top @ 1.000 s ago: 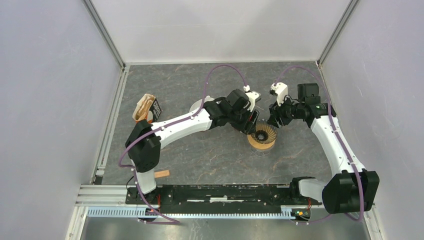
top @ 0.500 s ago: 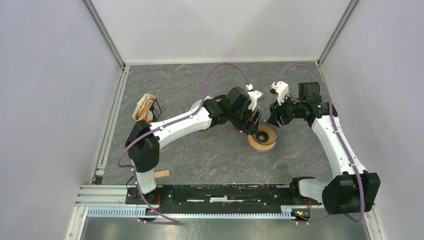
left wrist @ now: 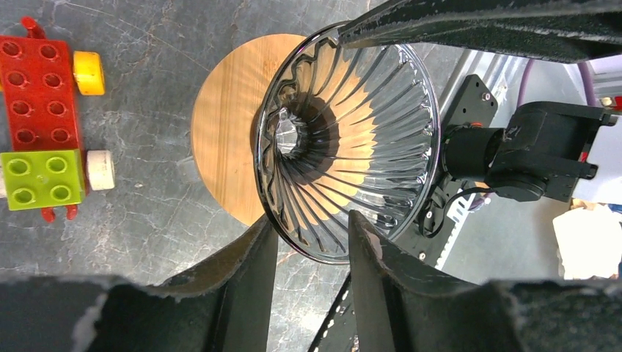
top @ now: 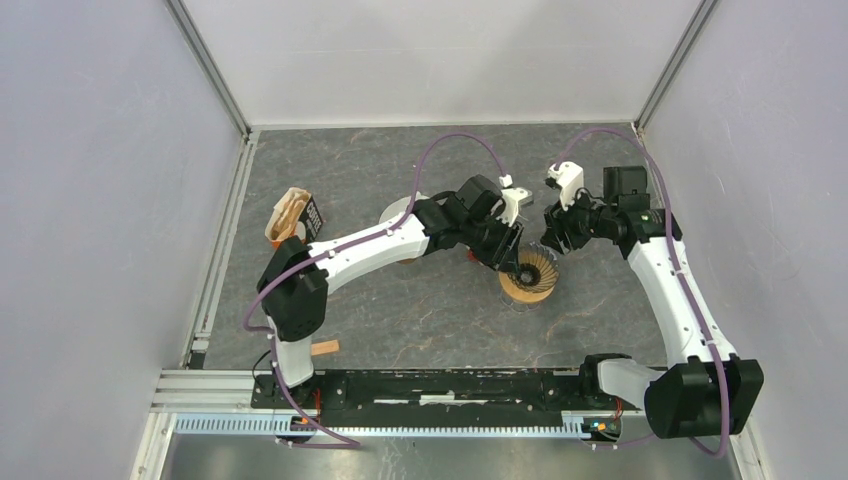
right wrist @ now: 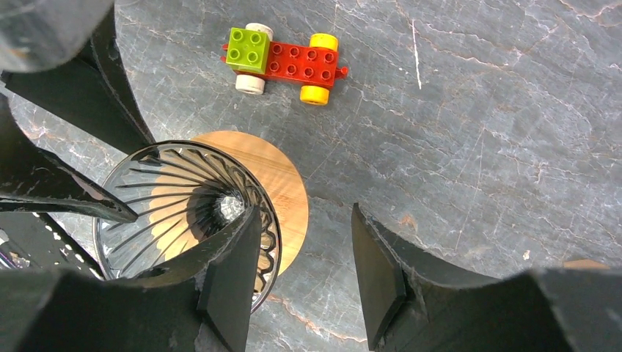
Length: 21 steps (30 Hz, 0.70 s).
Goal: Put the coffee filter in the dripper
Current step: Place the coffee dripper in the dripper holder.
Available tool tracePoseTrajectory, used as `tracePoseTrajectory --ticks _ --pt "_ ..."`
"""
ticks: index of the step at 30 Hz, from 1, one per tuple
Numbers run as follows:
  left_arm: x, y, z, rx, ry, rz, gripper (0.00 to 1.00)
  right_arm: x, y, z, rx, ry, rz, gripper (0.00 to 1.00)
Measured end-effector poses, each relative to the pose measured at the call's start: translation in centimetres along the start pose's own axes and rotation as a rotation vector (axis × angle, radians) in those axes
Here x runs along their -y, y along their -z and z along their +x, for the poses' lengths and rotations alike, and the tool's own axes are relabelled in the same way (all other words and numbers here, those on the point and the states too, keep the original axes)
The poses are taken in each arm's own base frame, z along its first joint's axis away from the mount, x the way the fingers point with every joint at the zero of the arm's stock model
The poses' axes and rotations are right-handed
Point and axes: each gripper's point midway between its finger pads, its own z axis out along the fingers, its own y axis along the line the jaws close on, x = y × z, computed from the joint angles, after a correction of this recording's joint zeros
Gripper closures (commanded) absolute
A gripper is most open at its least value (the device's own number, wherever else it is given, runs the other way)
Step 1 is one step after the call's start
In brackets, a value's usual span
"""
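1. The glass dripper [top: 527, 270] is sitting right of the middle of the dark marbled tabletop [top: 400, 320], with pale walls [top: 100, 200] enclosing it.
2. The left gripper [left wrist: 313, 224], part open, is straddling its rim.
3. The right gripper [right wrist: 306, 216] is gaping empty alongside.

Bright, even overhead light; soft shadows; glints on the glass dripper [left wrist: 345, 147]; close foreground soft.

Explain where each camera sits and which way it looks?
Top external: fixed above and behind the arms, looking down on the table; both arms show.
Left wrist: on the left arm, looking into the glass dripper; the left gripper shows below.
Right wrist: on the right arm, looking down on dripper and table; the right gripper shows below.
Shared: both wrist views hold the dripper and a toy brick car.
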Motion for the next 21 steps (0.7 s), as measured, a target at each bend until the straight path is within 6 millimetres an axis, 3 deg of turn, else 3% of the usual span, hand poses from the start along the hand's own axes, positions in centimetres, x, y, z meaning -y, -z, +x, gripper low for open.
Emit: tracePoseTrajectory --ticks 5,14,18,21 --pt "0.3 -0.1 0.1 -0.004 0.017 0.014 0.37 0.2 0.1 0.1 -0.001 0.002 0.011 0.46" --pt "-0.8 0.9 -1.1 0.027 0.003 -0.038 0.27 0.3 0.3 0.0 0.005 -0.016 0.014 0.41" --pt "-1.1 3.4 -4.3 0.097 -0.033 -0.053 0.23 0.5 0.8 -1.3 0.034 -0.016 0.023 0.40" --pt "-0.9 6.7 -7.5 0.181 -0.089 -0.070 0.22 1.0 1.3 -3.1 0.084 0.006 0.044 0.40"
